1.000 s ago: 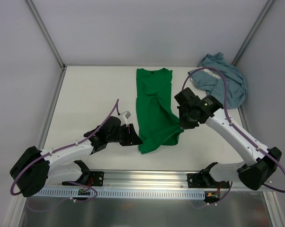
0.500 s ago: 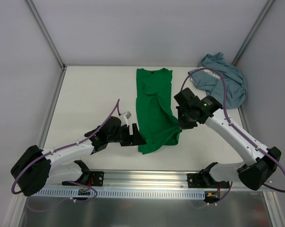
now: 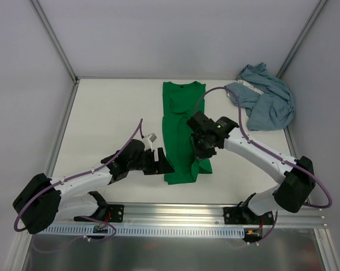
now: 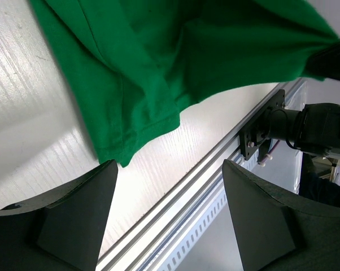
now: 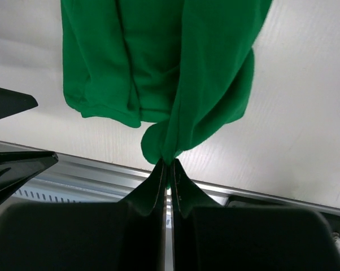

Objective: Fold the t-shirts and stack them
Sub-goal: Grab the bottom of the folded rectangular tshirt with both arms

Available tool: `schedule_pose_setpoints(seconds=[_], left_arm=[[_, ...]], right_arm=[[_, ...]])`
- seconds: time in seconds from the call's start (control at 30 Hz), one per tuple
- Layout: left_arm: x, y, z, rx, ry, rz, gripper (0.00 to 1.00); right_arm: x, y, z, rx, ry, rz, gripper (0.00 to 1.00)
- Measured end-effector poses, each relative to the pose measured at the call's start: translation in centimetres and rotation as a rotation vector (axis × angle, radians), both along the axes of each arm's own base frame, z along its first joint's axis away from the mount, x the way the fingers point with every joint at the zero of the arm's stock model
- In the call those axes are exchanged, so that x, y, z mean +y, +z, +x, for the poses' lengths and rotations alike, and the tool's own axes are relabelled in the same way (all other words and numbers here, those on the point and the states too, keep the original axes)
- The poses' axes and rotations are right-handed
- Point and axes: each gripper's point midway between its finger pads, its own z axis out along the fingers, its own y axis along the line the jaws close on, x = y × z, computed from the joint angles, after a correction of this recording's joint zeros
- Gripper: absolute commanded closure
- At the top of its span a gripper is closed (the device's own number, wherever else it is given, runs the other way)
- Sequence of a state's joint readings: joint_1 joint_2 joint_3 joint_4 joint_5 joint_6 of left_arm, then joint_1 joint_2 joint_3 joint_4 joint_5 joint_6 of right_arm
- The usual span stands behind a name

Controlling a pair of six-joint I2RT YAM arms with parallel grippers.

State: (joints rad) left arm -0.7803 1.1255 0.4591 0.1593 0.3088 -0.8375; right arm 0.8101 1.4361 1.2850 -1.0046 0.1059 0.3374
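- Top view: the green t-shirt [image 3: 178,121] lies as a narrow strip down the middle of the table [image 3: 113,113], with its collar toward the far edge and its hem short of the near edge. The right gripper [image 3: 201,149] is clenched on a pinch of the shirt's right side and holds that cloth raised above the strip's near half. Nothing pins the rest, so carrying the pinch across may drag the whole strip askew instead of folding it.
- Same view: the left gripper [image 3: 162,164] stands spread and empty just beside the hem's left corner. If the raised cloth comes down that way, it may drape over a finger and be pulled out of line when that arm moves off.
- Same view: the blue-grey t-shirt [image 3: 269,101] sits crumpled in the far right corner, apart from the green one. The right arm's cable [image 3: 215,88] loops near its edge and could snag it on a wide swing.
- Left wrist view: both fingers [image 4: 74,220] are wide apart with bare table between them, and the hem corner lies just beyond. Closing from here would likely catch nothing, or only one layer.
- Right wrist view: the closed jaws grip only a small twisted bunch. The cloth hangs from it in uneven folds, and the rail [image 5: 260,192] along the near edge shows behind. So thin a hold may slip, and the bunched layers may land creased, leaving a lumpy base for stacking.
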Motion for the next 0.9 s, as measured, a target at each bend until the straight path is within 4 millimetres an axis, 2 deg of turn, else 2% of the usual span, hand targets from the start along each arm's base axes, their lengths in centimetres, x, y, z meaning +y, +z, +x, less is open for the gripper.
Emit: schedule_pose_setpoints(seconds=[0.33,0.73,0.77,0.8,0.87,0.9], left_arm=[[0.3,0.0,-0.2,-0.003,0.004,0.002,0.24],[0.7,-0.3,-0.5,0.006,0.006,0.013,0.23],[0.7,-0.3,-0.5,0.006,0.006,0.013,0.23],[0.7,-0.3,-0.5,0.006,0.007,0.014,0.16],[0.8,-0.3,-0.4,0.004,0.010,0.018,0.01],[0.8,-0.3,-0.4,0.002,0.012,0.018,0.01]], right_arm=[[4.5,-3.0,-1.5,0.061,0.071,0.009,1.00],[7.6,-6.6,-2.7,0.120,0.099,0.011,1.00],[7.7,-6.9,-2.8,0.124,0.099,0.013,0.99],[7.7,-7.2,-2.9,0.128,0.099,0.013,0.99],[7.7,-7.9,-3.2,0.140,0.097,0.007,0.64],[7.8,-8.3,-3.4,0.147,0.093,0.005,0.40]])
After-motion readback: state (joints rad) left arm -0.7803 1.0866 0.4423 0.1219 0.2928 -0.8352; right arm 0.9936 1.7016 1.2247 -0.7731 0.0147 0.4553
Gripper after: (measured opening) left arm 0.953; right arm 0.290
